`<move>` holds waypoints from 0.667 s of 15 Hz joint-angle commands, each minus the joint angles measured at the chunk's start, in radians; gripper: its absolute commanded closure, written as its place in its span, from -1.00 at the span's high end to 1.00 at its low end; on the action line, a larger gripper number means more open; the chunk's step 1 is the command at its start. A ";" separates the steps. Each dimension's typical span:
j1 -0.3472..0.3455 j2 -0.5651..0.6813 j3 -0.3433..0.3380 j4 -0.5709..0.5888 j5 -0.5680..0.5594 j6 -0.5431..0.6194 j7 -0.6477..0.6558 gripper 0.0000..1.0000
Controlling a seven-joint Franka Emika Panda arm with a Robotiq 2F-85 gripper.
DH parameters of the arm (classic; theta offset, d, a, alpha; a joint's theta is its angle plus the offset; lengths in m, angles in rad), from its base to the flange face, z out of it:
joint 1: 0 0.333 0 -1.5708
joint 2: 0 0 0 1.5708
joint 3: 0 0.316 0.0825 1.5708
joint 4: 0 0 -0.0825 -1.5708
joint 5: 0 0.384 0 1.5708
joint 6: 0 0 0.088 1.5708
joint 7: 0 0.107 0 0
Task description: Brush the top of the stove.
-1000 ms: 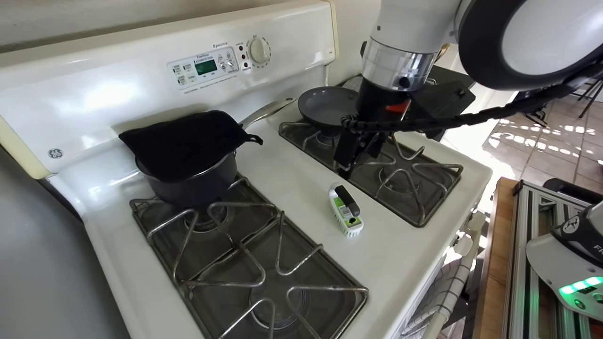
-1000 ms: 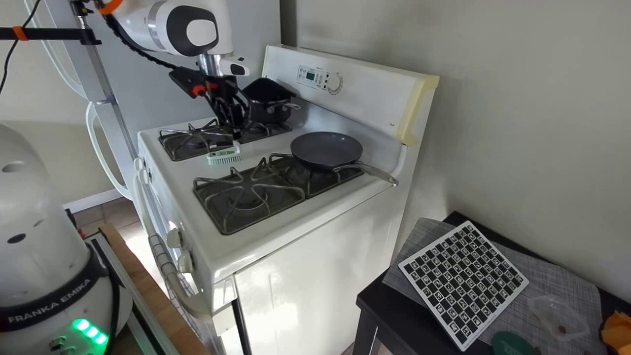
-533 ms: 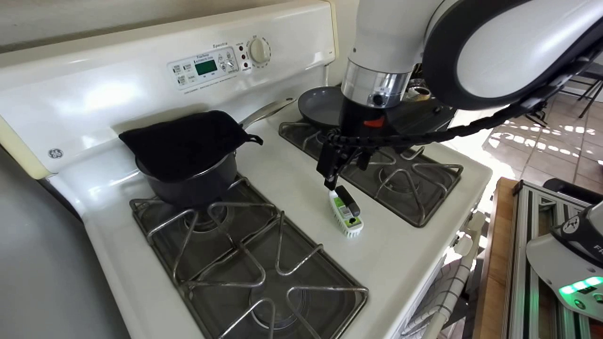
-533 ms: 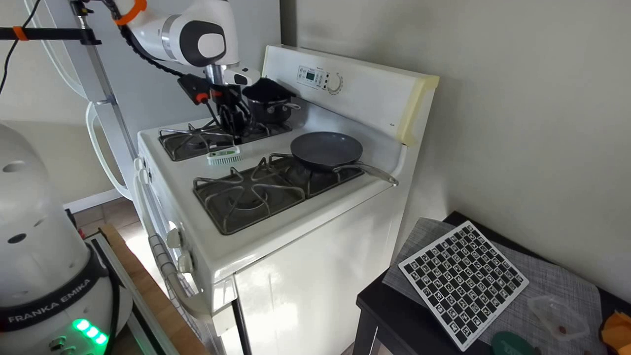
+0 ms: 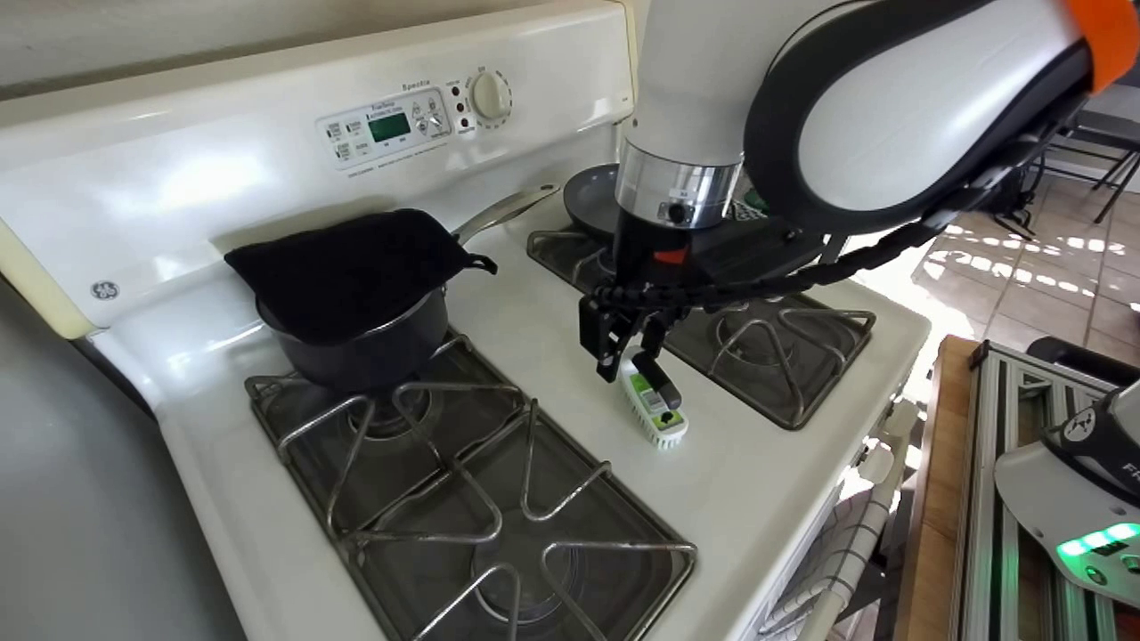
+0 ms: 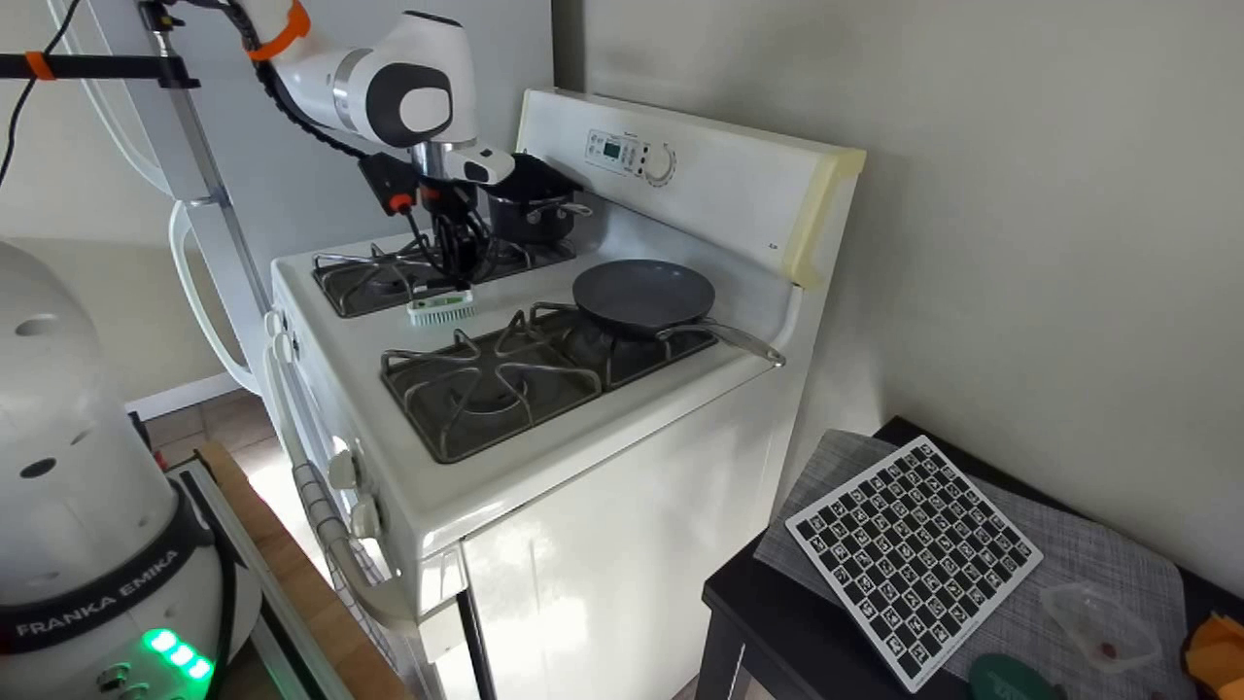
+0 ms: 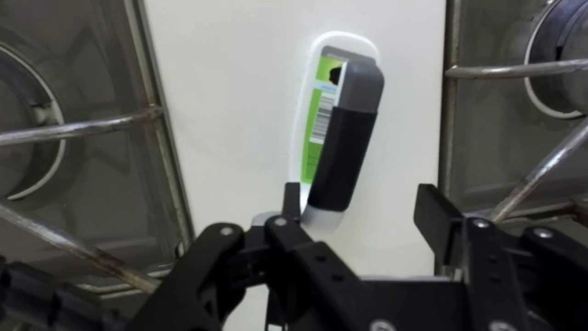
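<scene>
Gripper (image 7: 363, 207) lowered near brush (image 7: 342, 133), contact unclear, white stove (image 5: 579, 392), sunlit tiles (image 5: 1042, 271)

The arm (image 5: 695, 80) is white and smoothly rounded, its joint cover a black oval surround (image 5: 768, 133) framing a white panel (image 5: 891, 129). Near it sits an orange band (image 5: 1106, 40). A polished silver collar (image 5: 677, 178) carries a dark round fitting (image 5: 677, 213); beyond it the housing is black with a red-orange mark (image 5: 670, 256). The cable (image 5: 877, 251) is black and ribbed. In an exterior view the white base (image 6: 83, 389) shows a dark oval spot (image 6: 37, 469), a black band (image 6: 92, 595) lettered FRANKA EMIKA in white, and 3 green lights (image 6: 182, 655). The gripper (image 7: 363, 209) is matte black; in the wrist view its jointed fingers (image 7: 298, 239) show round silver screw heads (image 7: 226, 231) and small holes, with plain flat pads (image 7: 432, 214).
</scene>
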State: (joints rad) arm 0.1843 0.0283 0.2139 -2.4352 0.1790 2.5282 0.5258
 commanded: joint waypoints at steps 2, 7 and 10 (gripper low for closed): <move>0.023 0.041 0.001 0.022 0.038 0.010 0.013 0.99; 0.033 0.044 -0.002 0.029 0.021 0.004 0.024 0.32; 0.034 0.037 -0.006 0.029 0.000 0.001 0.045 -0.22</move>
State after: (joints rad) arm 0.2075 0.0635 0.2142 -2.4115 0.1907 2.5282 0.5358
